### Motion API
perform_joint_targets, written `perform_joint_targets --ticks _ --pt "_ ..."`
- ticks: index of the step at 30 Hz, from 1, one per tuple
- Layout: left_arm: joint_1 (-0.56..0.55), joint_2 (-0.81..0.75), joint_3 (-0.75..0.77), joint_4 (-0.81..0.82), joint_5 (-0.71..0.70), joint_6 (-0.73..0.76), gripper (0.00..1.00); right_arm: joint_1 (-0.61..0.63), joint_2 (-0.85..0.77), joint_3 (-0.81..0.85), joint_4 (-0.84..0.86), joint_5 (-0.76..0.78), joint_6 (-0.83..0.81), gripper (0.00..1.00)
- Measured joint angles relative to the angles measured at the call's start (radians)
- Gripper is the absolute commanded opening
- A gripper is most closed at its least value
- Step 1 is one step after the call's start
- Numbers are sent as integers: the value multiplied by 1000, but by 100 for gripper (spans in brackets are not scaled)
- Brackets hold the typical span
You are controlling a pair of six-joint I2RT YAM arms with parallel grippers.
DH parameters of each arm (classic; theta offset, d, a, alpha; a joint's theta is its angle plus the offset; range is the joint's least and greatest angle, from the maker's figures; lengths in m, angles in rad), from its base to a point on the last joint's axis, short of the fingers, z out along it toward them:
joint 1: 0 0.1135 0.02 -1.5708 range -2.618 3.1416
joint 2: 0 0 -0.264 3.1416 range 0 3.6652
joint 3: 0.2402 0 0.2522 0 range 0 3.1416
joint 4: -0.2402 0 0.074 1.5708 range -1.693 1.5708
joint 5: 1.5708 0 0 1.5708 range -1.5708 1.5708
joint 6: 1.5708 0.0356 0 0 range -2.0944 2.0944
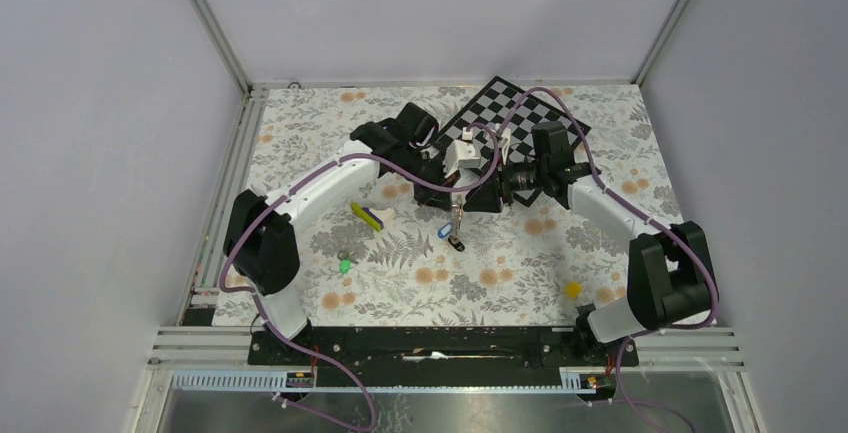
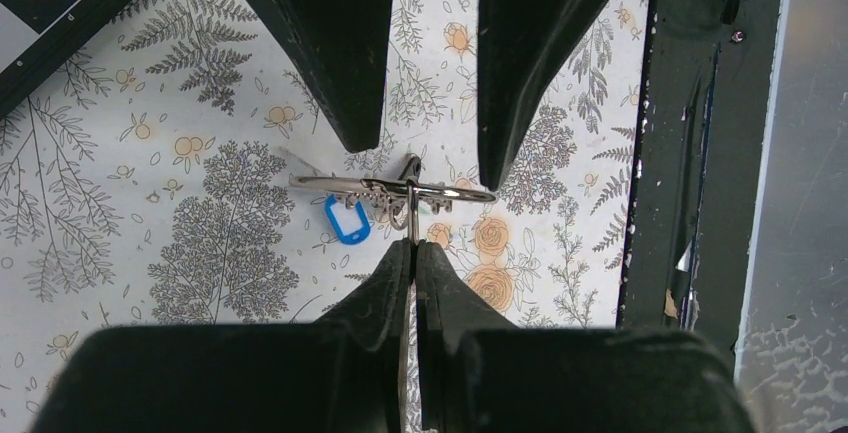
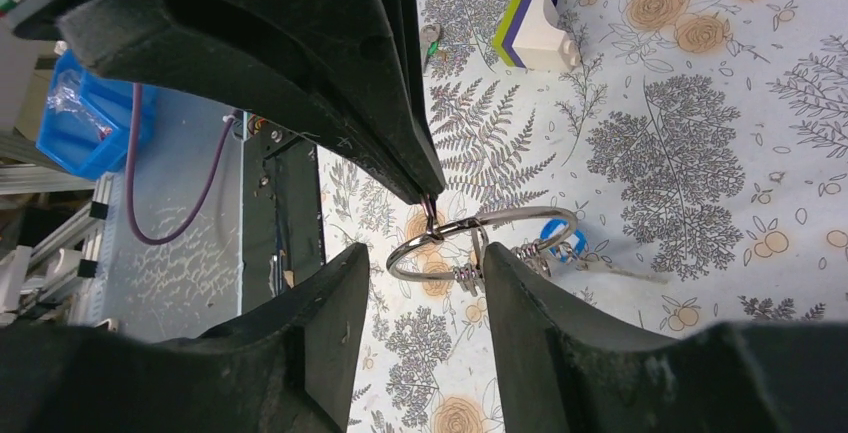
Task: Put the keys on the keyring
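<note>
The silver keyring (image 3: pixel 480 238) hangs above the flowered table, and my left gripper (image 2: pixel 412 245) is shut on its wire. In the left wrist view the keyring (image 2: pixel 395 185) shows edge-on. My right gripper (image 3: pixel 425 273) is open; the ring's near arc lies between its fingers, close to the right one (image 3: pixel 515 288). A blue key (image 3: pixel 562 243) sits right at the ring; whether it is threaded I cannot tell. From above, the blue key (image 1: pixel 445 231) and a black key (image 1: pixel 456 245) lie under the ring. A green key (image 1: pixel 345 265) lies apart to the left.
A yellow-white-purple wedge block (image 1: pixel 368 215) lies left of the grippers. Near the right arm's base sits a small yellow cube (image 1: pixel 572 289). A chessboard (image 1: pixel 520 113) lies at the back behind both arms. The black base rail (image 2: pixel 700 153) runs along the near edge.
</note>
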Motion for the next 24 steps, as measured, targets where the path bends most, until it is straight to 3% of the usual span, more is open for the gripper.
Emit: perform_joint_targets --ticks 8,24 --pt "-2 -13 0 32 -37 -39 0 0 43 -13 77 -8 100 50" --pt "-22 -60 -58 95 -102 -60 0 0 132 -71 430 -97 474 41"
